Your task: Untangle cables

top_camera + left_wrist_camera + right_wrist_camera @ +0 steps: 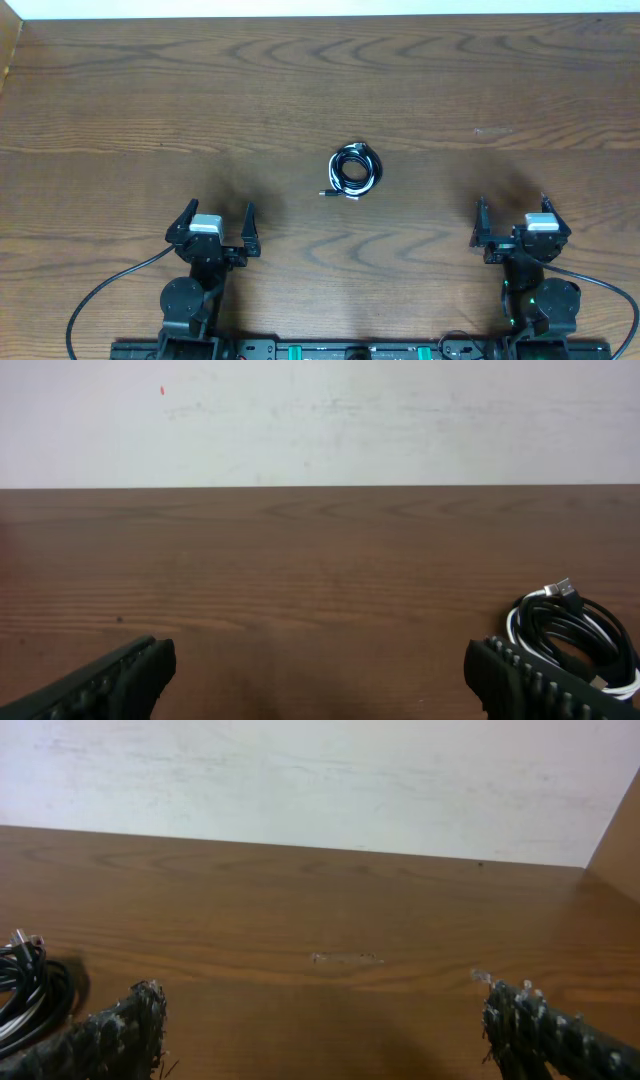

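Cables (353,171) lie coiled on table (120,100), ahead-right of left gripper (217,212), ahead-left of right gripper (513,205); both jaws spread wide, holding nothing.

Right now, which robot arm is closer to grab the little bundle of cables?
Left, but only by a little. The cable coil lies slightly nearer the open left gripper than the open right gripper, and it shows more fully in the left wrist view.
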`<action>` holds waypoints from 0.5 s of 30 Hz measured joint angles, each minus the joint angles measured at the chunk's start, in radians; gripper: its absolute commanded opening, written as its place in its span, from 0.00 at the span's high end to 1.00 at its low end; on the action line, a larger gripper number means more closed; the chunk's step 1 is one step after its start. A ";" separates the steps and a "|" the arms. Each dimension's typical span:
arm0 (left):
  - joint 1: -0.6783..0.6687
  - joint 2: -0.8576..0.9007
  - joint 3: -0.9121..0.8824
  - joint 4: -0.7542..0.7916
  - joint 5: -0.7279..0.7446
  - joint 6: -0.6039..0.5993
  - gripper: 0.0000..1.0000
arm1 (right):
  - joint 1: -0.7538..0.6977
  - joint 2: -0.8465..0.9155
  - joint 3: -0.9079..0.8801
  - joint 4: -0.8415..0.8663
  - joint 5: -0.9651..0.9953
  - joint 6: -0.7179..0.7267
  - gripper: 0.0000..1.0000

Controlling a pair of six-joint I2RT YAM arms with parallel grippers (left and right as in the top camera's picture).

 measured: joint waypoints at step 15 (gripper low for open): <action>0.000 0.000 0.000 0.034 0.260 -0.266 0.02 | 0.000 0.000 0.000 0.000 0.000 0.000 0.01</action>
